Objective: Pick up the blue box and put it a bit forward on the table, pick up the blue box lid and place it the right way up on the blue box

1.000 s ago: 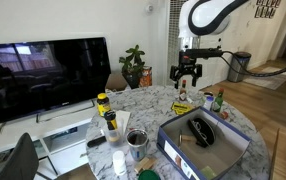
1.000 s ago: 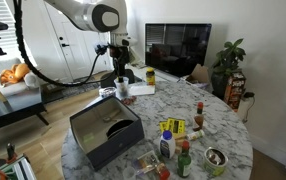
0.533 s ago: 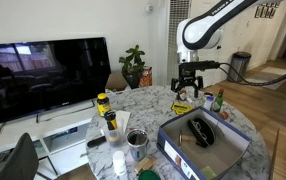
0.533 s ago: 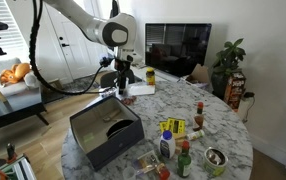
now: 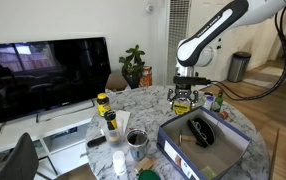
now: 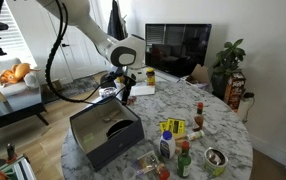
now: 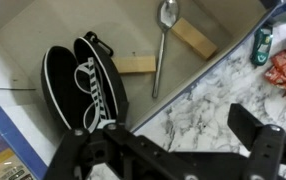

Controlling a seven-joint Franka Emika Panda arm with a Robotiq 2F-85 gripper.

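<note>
Round bench [image 5: 148,101] with a glossy white-and-grey marble pattern, veined in the wrist view [image 7: 208,110]. Toward its near side in an exterior view, a large box [image 5: 175,150] of dark-blue cardboard: rectangular, upright walls, straight rim, open at the top. Same box in the other exterior view [image 6: 103,150], showing matte blue outer walls. Inside pale grey and smooth, seen from above in the wrist view [image 7: 28,22].

On the box floor: a black oval pouch [image 7: 83,85], soft-looking, with a zip edge and white-framed glasses inside; a shiny metal spoon [image 7: 163,45], bowl up-frame; two flat light-wood blocks, one [image 7: 194,38] beside the spoon's handle and one [image 7: 135,65] between pouch and spoon.

Claw [image 5: 183,100] hanging above the bench near the box's far wall, clear of the rim. Spread wide in the wrist view [image 7: 173,150], dark angular fingers [image 7: 263,140] well apart, nothing between them. Also in an exterior view [image 6: 124,93], pointing down.
</note>
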